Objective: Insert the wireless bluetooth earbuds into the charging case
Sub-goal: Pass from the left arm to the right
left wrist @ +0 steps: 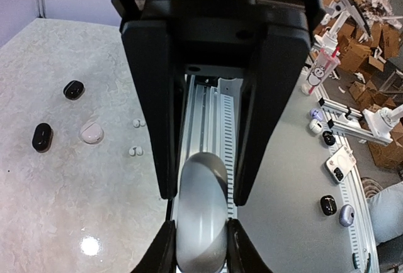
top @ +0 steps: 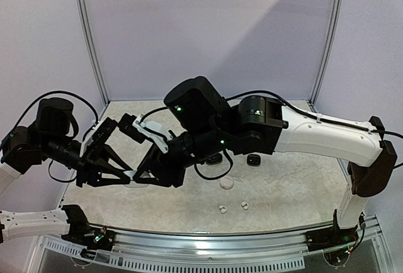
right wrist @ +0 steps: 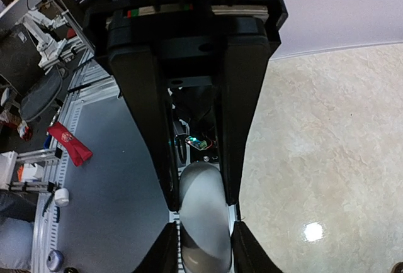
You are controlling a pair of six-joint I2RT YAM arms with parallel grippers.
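Where the two arms meet over the left part of the desk (top: 296, 185), a charging case (top: 136, 177) is held in the air between them. It is a smooth, pebble-shaped oval, pale grey-white with a soft sheen; whether its lid is open cannot be told.

The left gripper (left wrist: 200, 243) pinches one end of the charging case (left wrist: 201, 210), with a black finger pressed against each long side. The right gripper (right wrist: 203, 248) is around the opposite end. In its wrist view both fingers stand beside the flanks of the case (right wrist: 201, 210), not yet closed on it. From above, the left gripper (top: 123, 175) and right gripper (top: 148, 173) point at each other, tip to tip, with the case bridging them.

The earbuds (top: 221, 209) lie loose on the desk near its front edge, well apart from the held case and from both grippers. They are tiny, rounded and white, far smaller than any case. One spot of white (top: 244, 206) lies just to the right of the other. The left wrist view shows the same earbuds (left wrist: 135, 151) as two small clusters, the second (left wrist: 137, 122) just beyond the first.

A pale case (top: 225, 183) sits behind the earbuds, with two black cases (top: 253, 160) farther back.
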